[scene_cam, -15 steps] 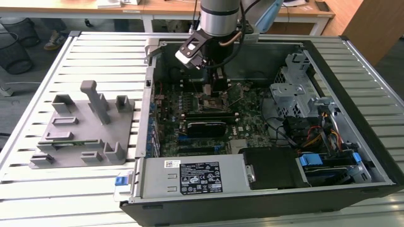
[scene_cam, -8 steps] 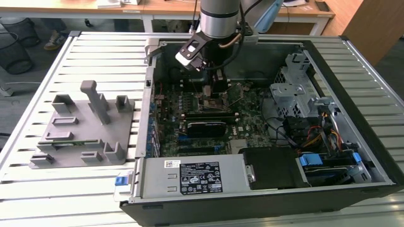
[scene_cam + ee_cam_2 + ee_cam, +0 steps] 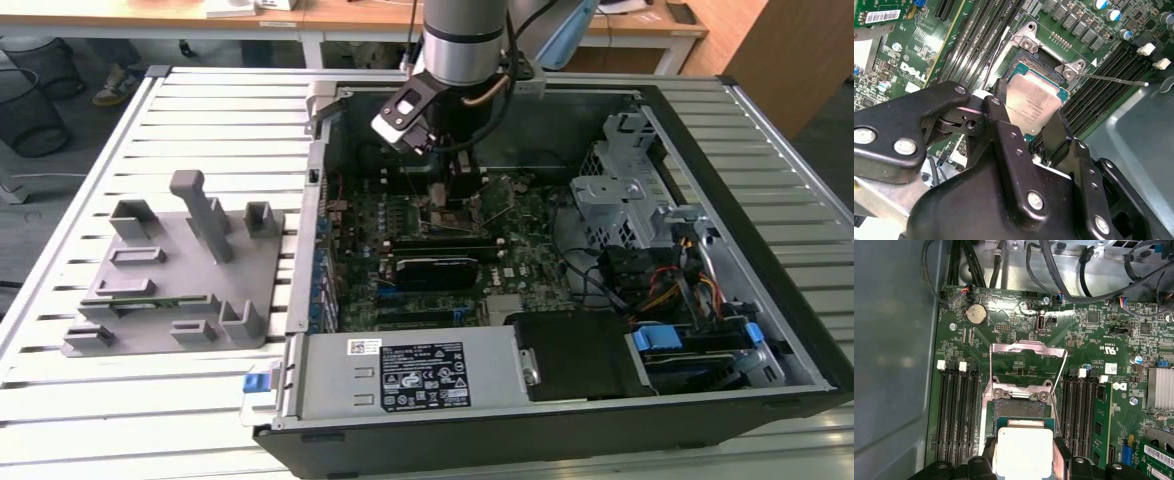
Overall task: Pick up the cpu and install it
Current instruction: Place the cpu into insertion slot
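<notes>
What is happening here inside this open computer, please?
A Universal Robots arm reaches into the open computer case. Its gripper is shut on the cpu, gripping two opposite edges, and holds it at the CPU socket of the motherboard. The socket's metal load plate stands raised open. Whether the chip is seated in the socket, I cannot tell.

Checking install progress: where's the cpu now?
In both wrist views, the cpu is between the fingers, at the open socket flanked by memory slots.

The cpu (image 3: 1031,106) has a dull silvery metal top (faintly brushed), and the pincer (image 3: 1029,119) is matt black.
</notes>
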`<state>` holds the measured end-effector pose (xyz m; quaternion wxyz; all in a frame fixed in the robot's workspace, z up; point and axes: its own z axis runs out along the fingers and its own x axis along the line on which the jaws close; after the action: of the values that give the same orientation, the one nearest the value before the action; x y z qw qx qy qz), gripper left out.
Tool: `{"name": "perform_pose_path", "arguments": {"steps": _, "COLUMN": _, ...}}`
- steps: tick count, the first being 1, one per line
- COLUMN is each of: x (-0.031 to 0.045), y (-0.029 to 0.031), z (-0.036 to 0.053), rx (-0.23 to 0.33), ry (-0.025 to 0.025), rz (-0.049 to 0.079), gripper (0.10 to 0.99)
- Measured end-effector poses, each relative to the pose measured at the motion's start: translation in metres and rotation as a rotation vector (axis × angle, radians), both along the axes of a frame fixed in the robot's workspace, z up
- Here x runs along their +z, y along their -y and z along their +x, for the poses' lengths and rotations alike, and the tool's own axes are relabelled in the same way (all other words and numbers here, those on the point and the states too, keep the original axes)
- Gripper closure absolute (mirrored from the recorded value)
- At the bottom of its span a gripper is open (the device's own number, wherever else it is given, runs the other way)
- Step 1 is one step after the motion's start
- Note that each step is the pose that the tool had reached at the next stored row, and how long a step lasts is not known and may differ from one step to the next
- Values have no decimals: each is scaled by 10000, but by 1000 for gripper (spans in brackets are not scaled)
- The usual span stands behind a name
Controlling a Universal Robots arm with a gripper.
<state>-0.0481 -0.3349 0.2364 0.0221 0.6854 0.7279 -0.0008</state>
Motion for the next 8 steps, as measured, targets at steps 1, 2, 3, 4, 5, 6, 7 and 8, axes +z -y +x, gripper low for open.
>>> {"name": "perform_pose_path", "arguments": {"steps": 1, "x": -7, "y": 0, "z": 3, "rx": -9, "ry": 0, "rz": 0, "gripper": 557}}
{"name": "perform_pose_path", "arguments": {"steps": 2, "x": -12, "y": 0, "z": 3, "rx": -15, "ry": 0, "rz": 0, "gripper": 557}}
{"name": "perform_pose_path", "arguments": {"steps": 3, "x": -18, "y": 0, "z": 5, "rx": -18, "ry": 0, "rz": 0, "gripper": 557}}
{"name": "perform_pose_path", "arguments": {"steps": 4, "x": -23, "y": 0, "z": 7, "rx": -22, "ry": 0, "rz": 0, "gripper": 557}}
{"name": "perform_pose_path", "arguments": {"steps": 5, "x": -30, "y": 0, "z": 9, "rx": -29, "ry": 0, "rz": 0, "gripper": 557}}
{"name": "perform_pose_path", "arguments": {"steps": 6, "x": -36, "y": 0, "z": 10, "rx": -38, "ry": 0, "rz": 0, "gripper": 557}}
{"name": "perform_pose_path", "arguments": {"steps": 7, "x": -43, "y": 0, "z": 10, "rx": -45, "ry": 0, "rz": 0, "gripper": 557}}
{"name": "perform_pose_path", "arguments": {"steps": 8, "x": -49, "y": 0, "z": 11, "rx": -49, "ry": 0, "rz": 1, "gripper": 557}}
